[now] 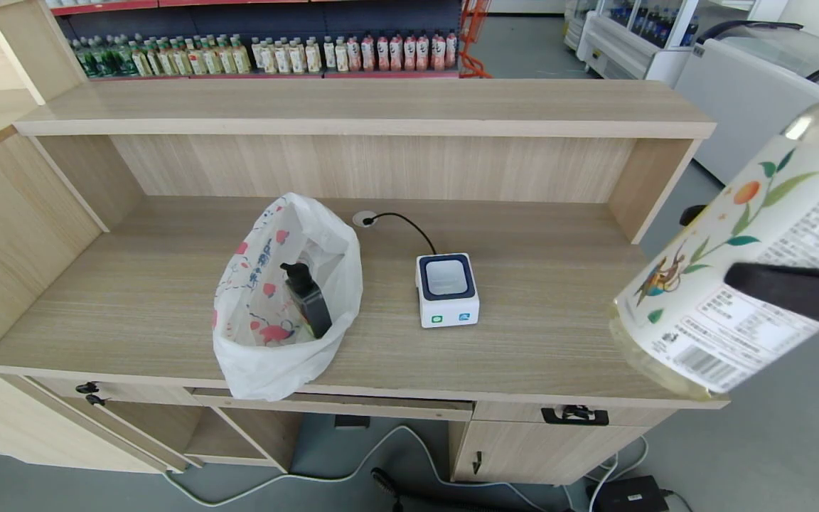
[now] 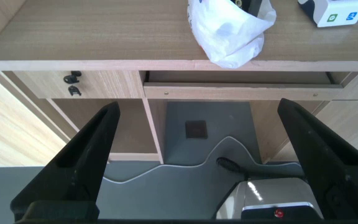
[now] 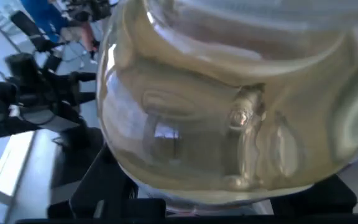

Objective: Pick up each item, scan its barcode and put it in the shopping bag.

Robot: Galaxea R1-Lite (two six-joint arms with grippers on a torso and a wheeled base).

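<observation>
One bottle (image 1: 743,277) is nearest to me, big at the right edge of the head view. It is tilted, held up in the air off the right end of the bench (image 1: 523,334). The right fingers (image 1: 793,293) are clamped across its label, and a barcode (image 1: 701,364) near its lower end faces my camera. In the right wrist view its clear shoulder (image 3: 229,106), holding pale yellow liquid, sits right against the lens.

The left fingers (image 2: 86,162) are spread wide with nothing between them. They hang low in front of the bench, below its front edge.

On the bench, the shopping bag (image 1: 267,366) stands open left of centre, its bottom sagging over the front edge. A black container (image 1: 308,299) leans inside it. Just to the right of the bag, apart from it, sits the white scanner (image 1: 447,289) with its dark-rimmed window facing up. A black cable (image 1: 402,220) runs from it back to a hole in the benchtop.

Beyond the bench's raised back, a shelf (image 1: 274,75) carries a row of drinks (image 1: 274,55), and a white freezer (image 1: 758,92) stands far right.
</observation>
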